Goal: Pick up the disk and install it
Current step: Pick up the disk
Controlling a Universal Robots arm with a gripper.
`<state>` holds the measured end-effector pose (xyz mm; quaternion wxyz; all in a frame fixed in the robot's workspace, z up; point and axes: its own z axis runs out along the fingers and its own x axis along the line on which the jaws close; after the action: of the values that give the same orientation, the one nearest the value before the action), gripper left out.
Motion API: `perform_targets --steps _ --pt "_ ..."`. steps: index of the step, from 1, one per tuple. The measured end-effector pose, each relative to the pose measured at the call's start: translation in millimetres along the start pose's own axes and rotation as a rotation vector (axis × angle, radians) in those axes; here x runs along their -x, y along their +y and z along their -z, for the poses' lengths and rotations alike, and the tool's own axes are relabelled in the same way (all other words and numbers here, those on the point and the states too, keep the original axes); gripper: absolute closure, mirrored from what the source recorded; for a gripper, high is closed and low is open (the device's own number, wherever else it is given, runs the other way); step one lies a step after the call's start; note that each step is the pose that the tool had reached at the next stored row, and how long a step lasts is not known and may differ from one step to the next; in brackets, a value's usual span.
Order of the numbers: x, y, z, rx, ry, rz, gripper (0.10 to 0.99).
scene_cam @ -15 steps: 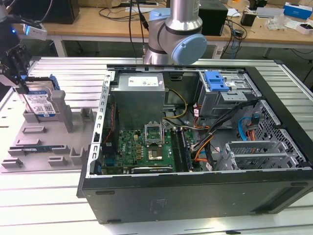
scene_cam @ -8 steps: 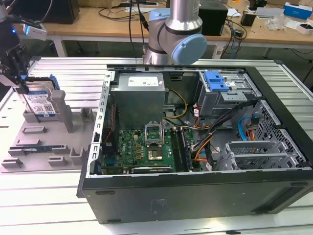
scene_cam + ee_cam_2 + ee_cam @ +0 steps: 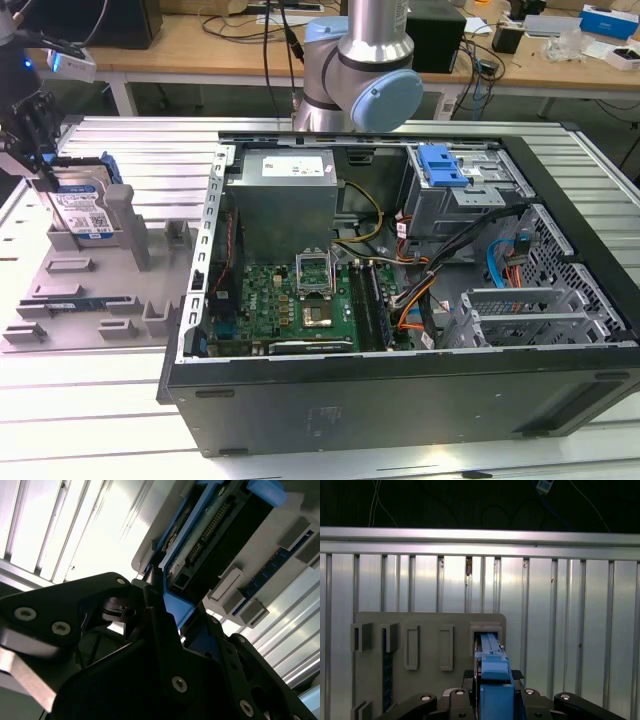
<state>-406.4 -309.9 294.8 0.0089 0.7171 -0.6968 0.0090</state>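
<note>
Gripper position: far on the exterior view's left, pointing down over the grey holder that lies on the ribbed metal table. The disk stands on edge in a slot of that holder. Its labelled broad face is turned toward the exterior camera.

Key relation: the disk is directly under the gripper, with its upper edge up between the jaws. In the first wrist view the disk's blue rail runs straight away from the camera, on the centre line of the gripper. The long axis therefore lies across the closing direction, and the jaws straddle the thin dimension.

Grip state: the pads sit against the rail on both sides, with no gap visible. Judged closed on the disk at its upper edge. The second wrist view agrees: the gripper brackets the blue rail, and the disk's connector end extends beyond it.

Lift state: the lower part of the disk sits in the holder, so I judge it gripped but not yet raised.

The case is well apart, toward the exterior view's right. Its drive cage, with the blue latch, is at the far corner.
</note>
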Motion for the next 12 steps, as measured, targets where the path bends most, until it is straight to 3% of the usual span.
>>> perform_targets --steps 7,12 --pt "0.0 -0.2 0.7 -0.001 -0.0003 0.0 0.718" --pt "-0.2 -0.3 9.1 0.0 -0.0001 0.0 0.718"
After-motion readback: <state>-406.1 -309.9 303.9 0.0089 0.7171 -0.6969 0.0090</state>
